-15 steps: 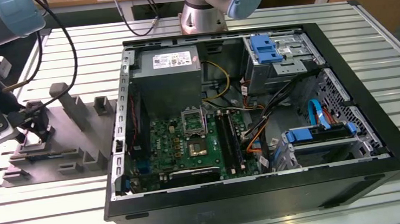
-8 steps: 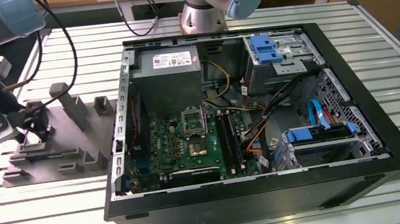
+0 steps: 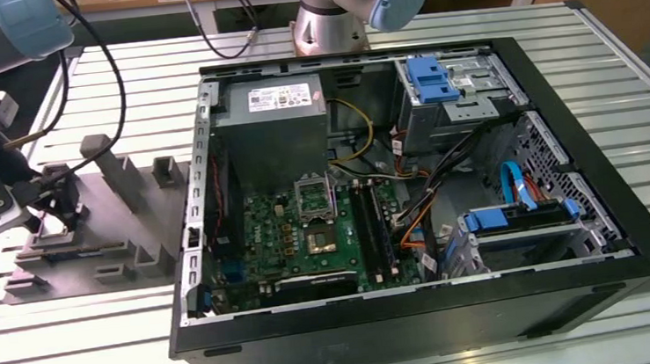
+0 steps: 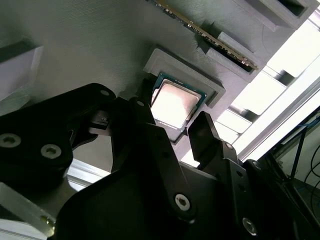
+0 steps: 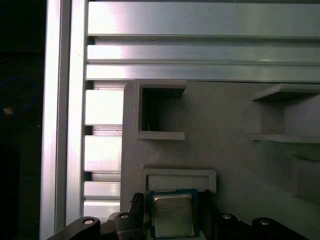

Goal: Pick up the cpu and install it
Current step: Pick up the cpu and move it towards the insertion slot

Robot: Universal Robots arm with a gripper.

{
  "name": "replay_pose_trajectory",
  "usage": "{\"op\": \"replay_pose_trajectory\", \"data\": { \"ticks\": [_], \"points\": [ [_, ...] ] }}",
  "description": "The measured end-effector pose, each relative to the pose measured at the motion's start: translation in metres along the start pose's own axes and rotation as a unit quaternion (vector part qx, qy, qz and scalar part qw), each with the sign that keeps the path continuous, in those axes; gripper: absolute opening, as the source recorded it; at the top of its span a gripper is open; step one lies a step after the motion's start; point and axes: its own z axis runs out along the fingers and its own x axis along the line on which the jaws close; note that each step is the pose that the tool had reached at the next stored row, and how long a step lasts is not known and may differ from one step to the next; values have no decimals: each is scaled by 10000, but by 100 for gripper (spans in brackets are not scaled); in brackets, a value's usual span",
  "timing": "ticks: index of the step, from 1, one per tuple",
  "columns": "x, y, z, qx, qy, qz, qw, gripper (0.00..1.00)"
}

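Note:
The cpu (image 4: 172,103) is a small pale square chip lying flat in a shallow recess of the grey moulded tray (image 4: 75,50). In the first wrist view the cpu (image 5: 173,215) sits in the same recess of the tray (image 5: 240,165). My gripper (image 4: 172,112) hangs low over it, open, with one black finger (image 4: 142,107) on each side of the chip. In the exterior view the gripper (image 3: 57,214) is at the left, down on the tray (image 3: 108,254). The green motherboard (image 3: 288,238) with its silver socket frame (image 3: 315,193) lies inside the open computer case.
The black computer case (image 3: 431,314) lies open on the slatted aluminium table (image 3: 82,362). It holds a grey power supply (image 3: 272,107), blue drive brackets (image 3: 431,77) and loose cables (image 3: 421,200). Upright posts (image 3: 112,170) rise from the tray. A memory stick (image 4: 210,40) stands in a tray slot.

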Motion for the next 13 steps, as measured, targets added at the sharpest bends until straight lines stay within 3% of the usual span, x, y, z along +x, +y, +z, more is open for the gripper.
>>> {"op": "replay_pose_trajectory", "data": {
  "ticks": [4, 5, 13],
  "points": [
    [-10, 1, 0, 0, 0, 0, 10000, 55],
    [-14, 0, 0, 0, 1, 0, 10000, 47],
    [-21, 0, 0, 0, -2, 37, 10000, 47]
  ]
}}
